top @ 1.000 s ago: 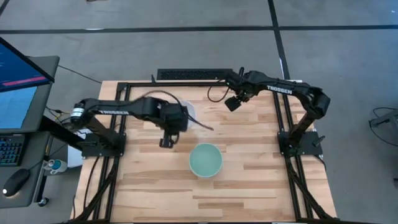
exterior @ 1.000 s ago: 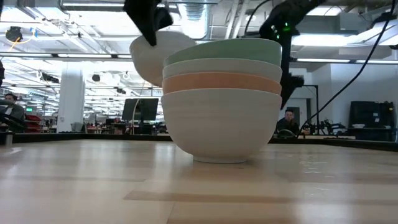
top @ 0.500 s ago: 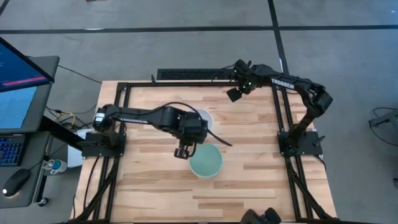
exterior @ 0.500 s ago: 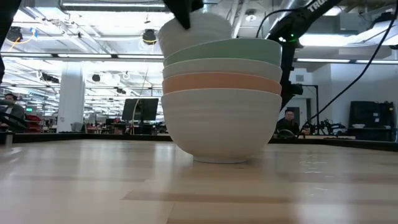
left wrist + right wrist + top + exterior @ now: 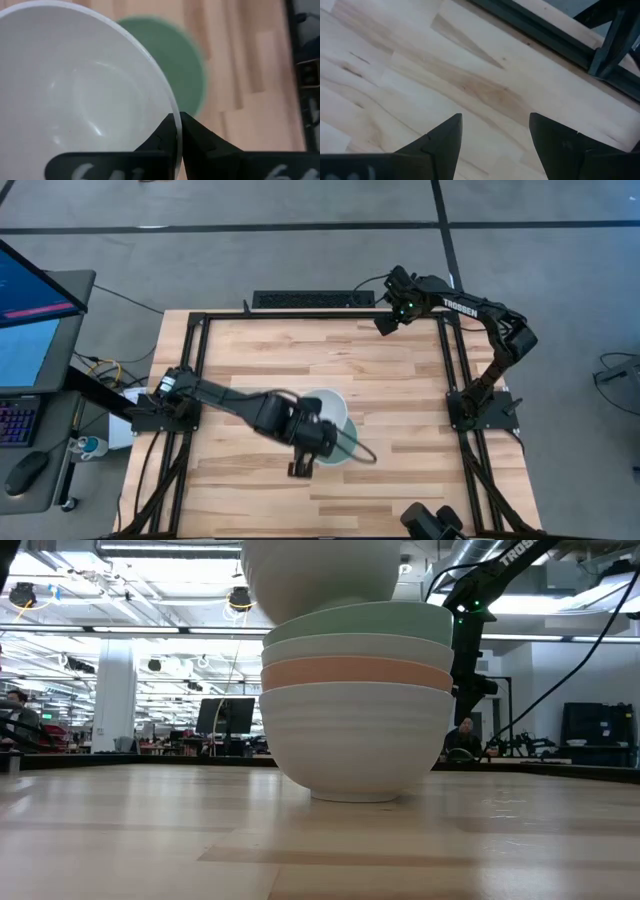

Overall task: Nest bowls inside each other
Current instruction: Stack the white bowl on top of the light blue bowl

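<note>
White bowl's (image 5: 75, 95) rim pinched between left fingers (image 5: 192, 135) — seemingly above the stack (image 5: 355, 700); right fingers (image 5: 445, 137) spread.

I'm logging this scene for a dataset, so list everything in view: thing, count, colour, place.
Stacked bowls: four nested; from the bottom white, orange, white, mint green; table centre.
Held bowl: one, white, above the stack, its rim pinched by the left gripper.
Table: one, light wood, dark frame.
Monitor: one, off the table's left edge.
Keyboard and mouse: one each, dark, below the monitor.
Left gripper: shut on the held bowl, over the stack.
Right gripper: open, empty, above the table's far right corner.
</note>
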`<state>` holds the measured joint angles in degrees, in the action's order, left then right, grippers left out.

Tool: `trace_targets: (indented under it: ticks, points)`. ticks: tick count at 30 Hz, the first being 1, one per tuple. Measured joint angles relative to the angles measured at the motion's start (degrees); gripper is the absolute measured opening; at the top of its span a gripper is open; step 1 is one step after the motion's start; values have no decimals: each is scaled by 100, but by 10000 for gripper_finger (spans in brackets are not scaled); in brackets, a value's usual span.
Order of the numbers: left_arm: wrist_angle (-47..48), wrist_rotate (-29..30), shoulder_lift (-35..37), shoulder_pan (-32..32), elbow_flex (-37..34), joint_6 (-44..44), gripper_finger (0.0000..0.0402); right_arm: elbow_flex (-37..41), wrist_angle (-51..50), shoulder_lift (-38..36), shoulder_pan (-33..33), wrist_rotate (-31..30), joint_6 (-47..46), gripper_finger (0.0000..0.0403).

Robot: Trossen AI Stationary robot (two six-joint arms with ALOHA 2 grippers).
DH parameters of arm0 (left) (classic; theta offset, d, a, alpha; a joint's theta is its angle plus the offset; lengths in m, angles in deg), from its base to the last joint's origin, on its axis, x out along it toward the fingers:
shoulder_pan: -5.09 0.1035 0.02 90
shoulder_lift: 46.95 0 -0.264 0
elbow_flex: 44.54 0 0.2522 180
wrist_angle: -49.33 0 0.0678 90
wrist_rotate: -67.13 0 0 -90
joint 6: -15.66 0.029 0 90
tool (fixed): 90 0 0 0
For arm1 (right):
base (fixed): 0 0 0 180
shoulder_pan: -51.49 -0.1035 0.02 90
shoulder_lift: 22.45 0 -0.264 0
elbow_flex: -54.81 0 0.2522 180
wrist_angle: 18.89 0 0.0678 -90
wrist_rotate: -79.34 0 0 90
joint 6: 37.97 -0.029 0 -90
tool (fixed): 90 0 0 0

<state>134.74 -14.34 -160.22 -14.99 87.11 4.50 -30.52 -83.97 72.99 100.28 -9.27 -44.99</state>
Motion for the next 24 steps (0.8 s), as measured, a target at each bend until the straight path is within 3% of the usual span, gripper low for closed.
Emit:
trace_targets:
  ticks: [4, 10, 16, 24]
  points:
    - [113, 96, -352, -255, 739, -162, 0, 0, -76, 0, -43, 3, 2, 255]
    - [1042, 34, -1042, -294, 1473, -183, 0, 0, -120, 0, -76, 4, 4, 255]
    - [928, -330, -1281, -279, 1559, -56, 0, 0, -168, 0, -72, 2, 10, 255]
    - [665, -230, -1270, -212, 1526, -205, 0, 0, -375, 0, -78, 4, 111, 255]
